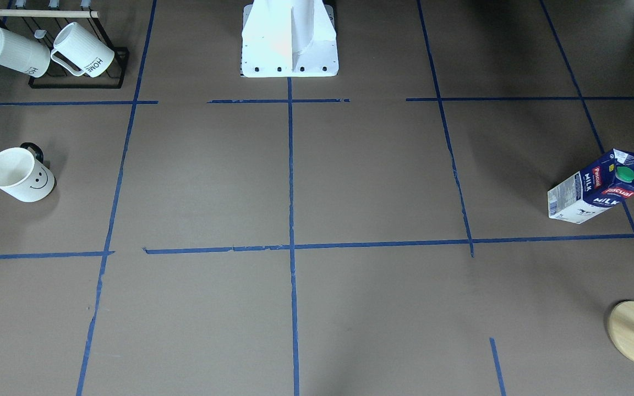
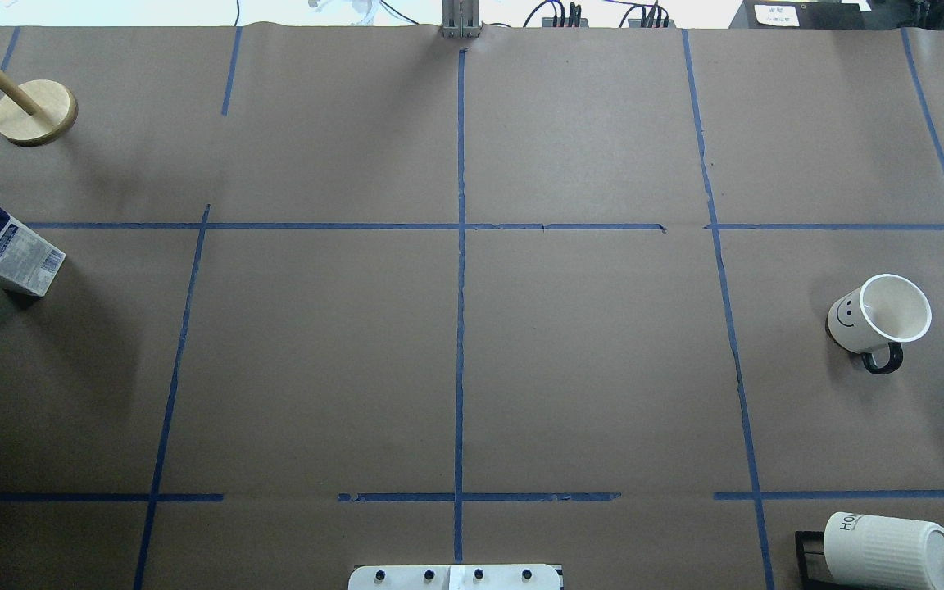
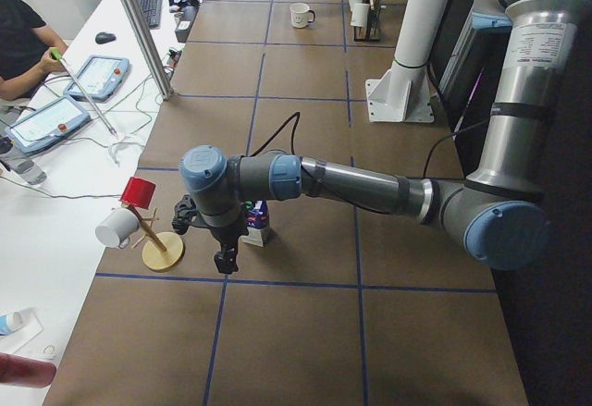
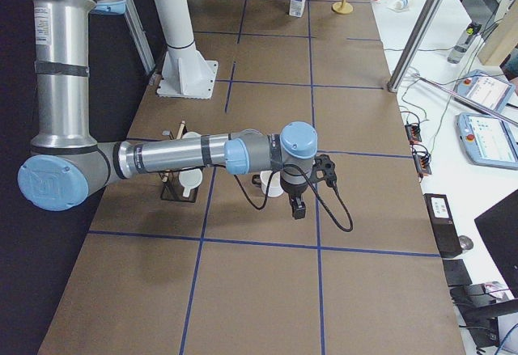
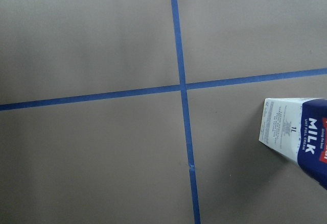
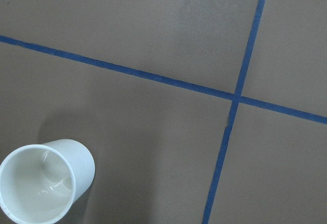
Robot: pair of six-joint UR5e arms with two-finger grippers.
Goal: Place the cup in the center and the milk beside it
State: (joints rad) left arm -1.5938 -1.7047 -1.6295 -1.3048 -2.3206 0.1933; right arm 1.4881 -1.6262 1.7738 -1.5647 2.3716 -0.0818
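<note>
**Brown paper table (image 2: 603,369) gridded with blue tape; white operators' desk (image 3: 51,207) alongside.**
The cup (image 1: 20,175) stands at the robot's right end and the milk (image 1: 595,187) at its left, both well apart from the center (image 2: 461,226). The jaw state of the left gripper (image 3: 225,260) and right gripper (image 4: 298,208) cannot be told.

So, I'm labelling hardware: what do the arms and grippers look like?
The left arm and right arm are silver-grey tubes with light-blue joint caps. The left gripper and right gripper are small and black, each with a loose black cable at the wrist.

The cup (image 2: 882,318) is gleaming smooth and glossy, the milk carton (image 1: 592,192) is showing printed card, the table paper (image 1: 377,176) is looking matt.
</note>
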